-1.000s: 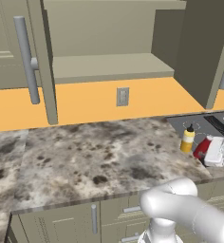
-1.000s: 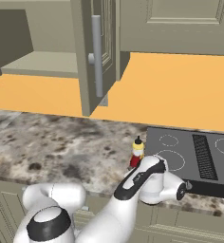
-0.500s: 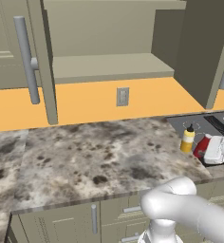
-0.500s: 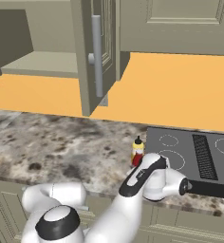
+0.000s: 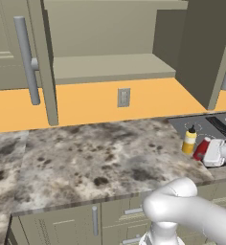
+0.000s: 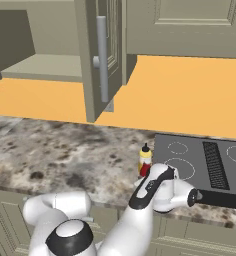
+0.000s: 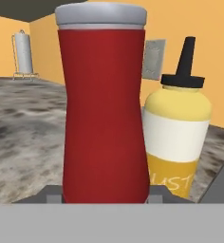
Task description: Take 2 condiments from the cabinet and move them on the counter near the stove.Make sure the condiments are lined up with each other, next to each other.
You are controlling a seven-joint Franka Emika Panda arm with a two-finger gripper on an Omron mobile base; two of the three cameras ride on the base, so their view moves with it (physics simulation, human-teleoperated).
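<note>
The red condiment bottle (image 7: 104,114) with a white cap is tilted at the counter (image 5: 100,153), with my gripper (image 7: 104,194) shut around its lower body. Right beside it stands the yellow condiment bottle (image 7: 178,137) with a black nozzle, the two almost touching. In the left base view the yellow bottle (image 5: 189,141) and the red bottle (image 5: 200,148) sit side by side at the edge of the stove (image 5: 215,124), and my gripper (image 5: 207,154) holds the red one from the right. The right base view has my hand (image 6: 149,176) hiding most of the red bottle below the yellow bottle (image 6: 145,157). The cabinet (image 5: 110,67) is open, its shelf bare.
An open cabinet door with a long bar handle (image 5: 26,62) hangs at the left, another door (image 5: 208,48) at the right. A wall outlet (image 5: 124,97) sits on the orange backsplash. The black cooktop (image 6: 210,160) lies right of the bottles. Broad counter stretches to the left.
</note>
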